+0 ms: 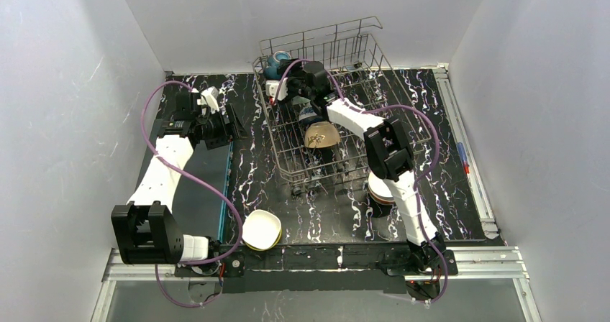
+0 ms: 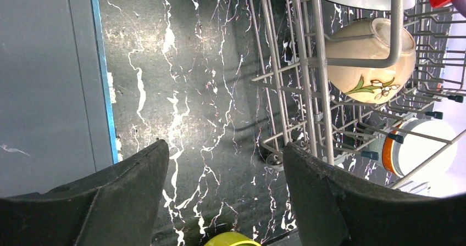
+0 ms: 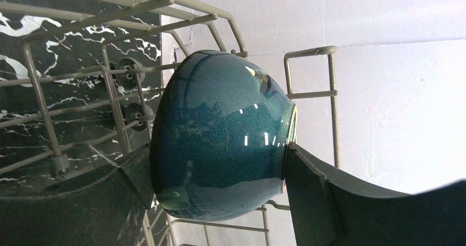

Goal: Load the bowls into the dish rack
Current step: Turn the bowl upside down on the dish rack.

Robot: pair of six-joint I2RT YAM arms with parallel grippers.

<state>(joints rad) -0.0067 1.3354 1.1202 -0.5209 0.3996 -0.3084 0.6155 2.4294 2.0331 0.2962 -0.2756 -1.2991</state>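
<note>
Right gripper (image 3: 218, 154) pinches glossy teal ceramic bowl (image 3: 220, 119), jaws wide, one finger at rim, other near base. Bowl stands on edge in far left corner of grey wire dish rack (image 1: 345, 49); whether wires already bear it, cannot tell.

Step in hand, likely: seat bowl between tines. To do well: lower until wires carry weight, spread jaws slowly, back out straight, clear of wires.

Left gripper (image 2: 224, 147) spread, empty, over black marbled surface (image 2: 165, 65) left of rack. Yellow-green bowl (image 1: 260, 230) sits at near edge.

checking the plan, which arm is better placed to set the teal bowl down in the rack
Right. The right gripper grips the teal bowl inside the dish rack, at a corner. The left gripper is open and empty over the table beside it.
</note>
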